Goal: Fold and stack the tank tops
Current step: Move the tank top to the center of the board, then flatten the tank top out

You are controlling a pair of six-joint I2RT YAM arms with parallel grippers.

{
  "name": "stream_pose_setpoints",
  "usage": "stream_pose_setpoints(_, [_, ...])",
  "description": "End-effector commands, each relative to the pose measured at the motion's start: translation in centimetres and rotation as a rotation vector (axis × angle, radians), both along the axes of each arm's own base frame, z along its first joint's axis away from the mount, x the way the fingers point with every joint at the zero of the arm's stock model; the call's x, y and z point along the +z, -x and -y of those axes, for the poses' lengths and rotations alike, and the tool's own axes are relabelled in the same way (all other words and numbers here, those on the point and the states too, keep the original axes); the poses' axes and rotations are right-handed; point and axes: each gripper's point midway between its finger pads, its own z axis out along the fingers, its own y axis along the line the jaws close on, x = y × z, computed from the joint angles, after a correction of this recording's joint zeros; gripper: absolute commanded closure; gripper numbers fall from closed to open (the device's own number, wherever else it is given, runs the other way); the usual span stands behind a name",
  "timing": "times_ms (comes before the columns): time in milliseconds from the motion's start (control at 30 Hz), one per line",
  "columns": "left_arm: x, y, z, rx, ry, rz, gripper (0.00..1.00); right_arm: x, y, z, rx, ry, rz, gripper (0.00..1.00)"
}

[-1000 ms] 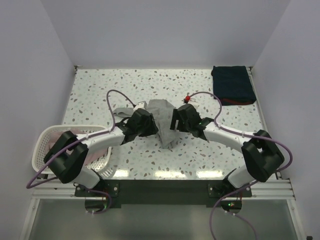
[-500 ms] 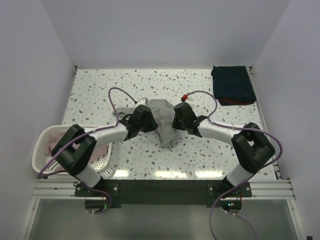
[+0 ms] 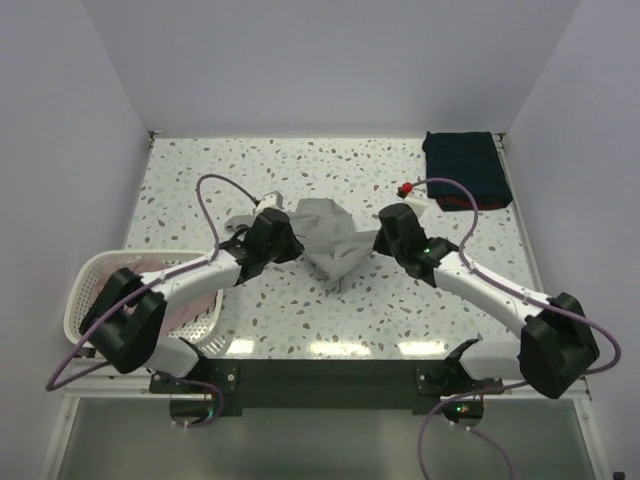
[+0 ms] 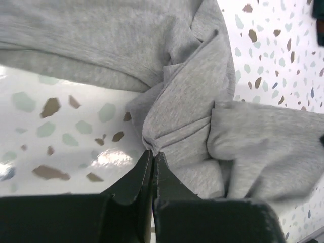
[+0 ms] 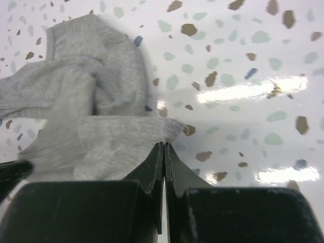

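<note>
One grey top (image 3: 325, 232) between end effectors (image 4: 153, 153) (image 5: 164, 145)

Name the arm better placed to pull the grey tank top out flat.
Right, probably. The right gripper pinches a free edge of the grey tank top, with bare table beyond to pull toward. The left gripper pinches a bunched fold, so it suits anchoring.

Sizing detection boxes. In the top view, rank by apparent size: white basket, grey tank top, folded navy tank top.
1. white basket: largest, even partly hidden.
2-3. grey tank top, crumpled, and navy tank top, folded: footprints look close. Grey maybe slightly bigger, but not safe to rank.
</note>
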Motion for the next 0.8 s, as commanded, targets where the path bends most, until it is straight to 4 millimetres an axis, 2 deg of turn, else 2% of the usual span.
stream_pose_setpoints(0, [3.6, 0.6, -4.0, 0.144, -0.013, 0.058, 1.0, 0.4, 2.0, 5.1, -0.109, 0.112, -0.001, 1.0])
stream_pose_setpoints(33, [3.0, 1.6, -6.1, 0.19, -0.072, 0.033, 1.0, 0.6, 2.4, 6.1, -0.13, 0.125, 0.002, 1.0])
stream_pose_setpoints(67, [3.4, 1.7, -7.5, 0.229, -0.086, 0.035, 1.0, 0.6, 2.9, 7.4, -0.155, 0.143, -0.011, 1.0])
stream_pose_setpoints(100, [5.2, 2.2, -8.5, 0.256, -0.068, 0.07, 1.0, 1.9, 3.3, 8.1, -0.173, 0.129, 0.017, 1.0])
stream_pose_setpoints(133, [5.0, 3.0, -10.3, 0.295, -0.108, 0.06, 1.0, 2.3, 3.5, 8.9, -0.19, 0.139, 0.025, 1.0])
stream_pose_setpoints(167, [5.7, 3.2, -11.2, 0.318, -0.105, 0.077, 1.0, 2.7, 3.8, 9.7, -0.208, 0.144, 0.031, 1.0])
stream_pose_setpoints(200, [7.6, 3.6, -11.9, 0.331, -0.075, 0.124, 1.0, 3.7, 4.3, 10.4, -0.218, 0.139, 0.051, 1.0])
stream_pose_setpoints(300, [10.4, 4.5, -13.9, 0.38, -0.075, 0.185, 1.0, 5.8, 4.7, 11.5, -0.244, 0.146, 0.087, 1.0])
stream_pose_setpoints(333, [11.4, 4.7, -14.5, 0.398, -0.085, 0.198, 1.0, 7.2, 4.5, 11.7, -0.25, 0.145, 0.112, 1.0])
stream_pose_setpoints(367, [12.2, 4.7, -14.7, 0.4, -0.088, 0.212, 1.0, 7.8, 4.6, 12.0, -0.256, 0.154, 0.118, 1.0])
stream_pose_setpoints(400, [13.8, 4.7, -14.9, 0.409, -0.074, 0.242, 1.0, 9.3, 4.5, 12.0, -0.249, 0.142, 0.152, 1.0])
stream_pose_setpoints(533, [16.5, 4.1, -14.0, 0.361, -0.04, 0.303, 1.0, 12.2, 3.5, 11.5, -0.232, 0.122, 0.214, 1.0])
stream_pose_setpoints(600, [16.3, 3.8, -13.3, 0.325, -0.044, 0.296, 1.0, 13.1, 3.1, 11.6, -0.243, 0.136, 0.234, 1.0])
stream_pose_setpoints(767, [17.3, 3.2, -11.2, 0.238, 0.01, 0.316, 1.0, 19.0, 1.5, 12.6, -0.29, 0.178, 0.352, 1.0])
